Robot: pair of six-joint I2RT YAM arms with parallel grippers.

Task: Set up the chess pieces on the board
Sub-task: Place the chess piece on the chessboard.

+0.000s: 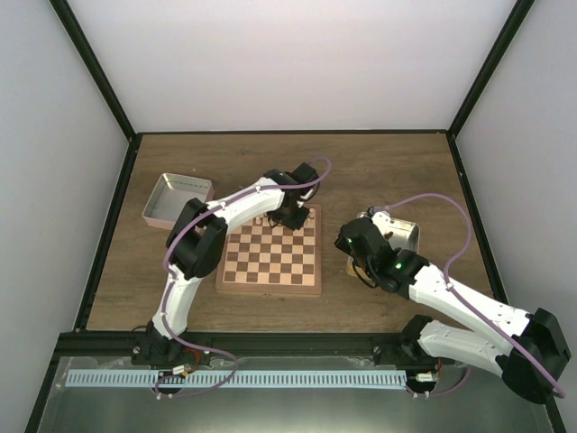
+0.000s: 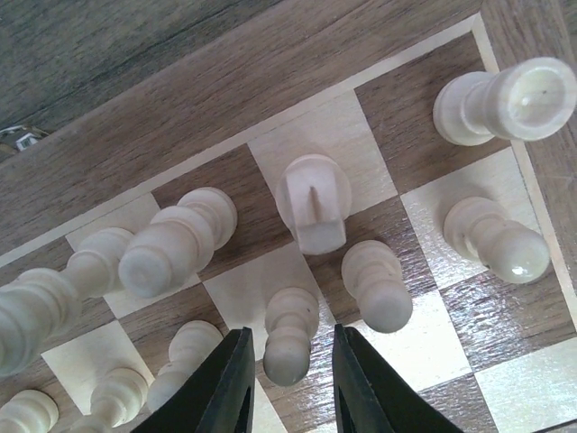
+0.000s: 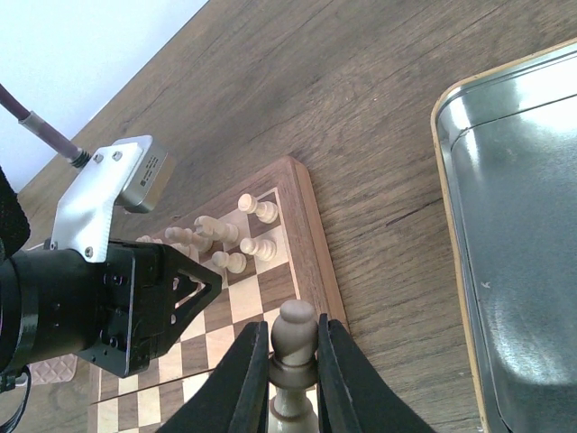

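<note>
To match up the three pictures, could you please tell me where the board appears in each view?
Top external: the board lies mid-table, between the arms.
Left wrist: it fills most of the picture, one corner at upper right.
Right wrist: lower left, the same corner showing.
Shared landmark: the chess pieces clustered by that corner.

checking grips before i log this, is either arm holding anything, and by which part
The right gripper holds a chess piece by its neck, just under the round head. The left gripper straddles a pawn, seemingly without touching it.
</note>
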